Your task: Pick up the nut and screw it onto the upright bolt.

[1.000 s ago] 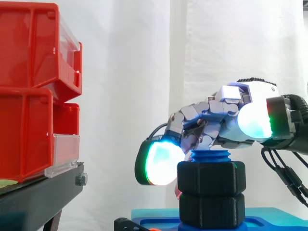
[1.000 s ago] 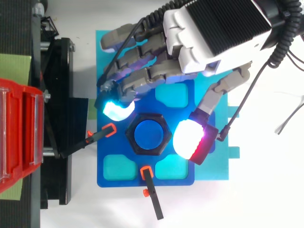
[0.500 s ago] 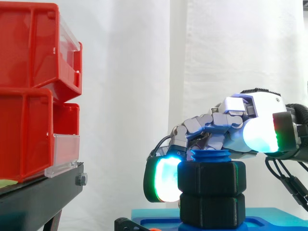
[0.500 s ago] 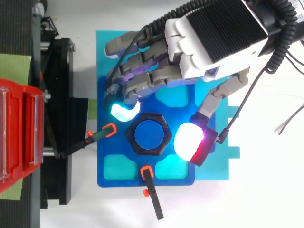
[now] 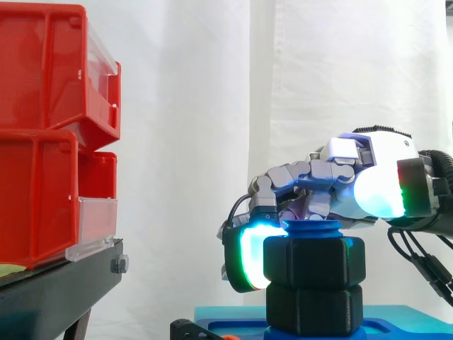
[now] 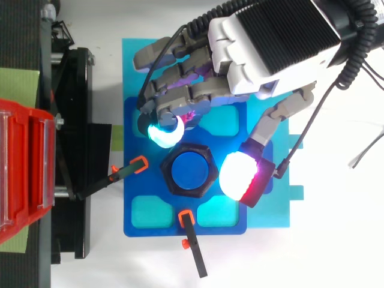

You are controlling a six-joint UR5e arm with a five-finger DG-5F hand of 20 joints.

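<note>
Fingers (image 6: 186, 102) and thumb of the hand (image 6: 270, 42) are closing round the black nut (image 5: 313, 262), glowing pads on opposite sides of the blue bolt (image 6: 192, 172); the nut sits near the bolt's top, a second nut (image 5: 313, 308) directly beneath it

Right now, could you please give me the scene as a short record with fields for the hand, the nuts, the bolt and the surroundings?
hand: over the base plate, reaching down beside the upper nut
upper nut: black, hexagonal, on the bolt
lower nut: black, directly under the upper nut
bolt: blue, upright, its top showing above the upper nut
base plate: blue, holds the bolt
red bins: stacked on a black stand, apart from the hand
</note>
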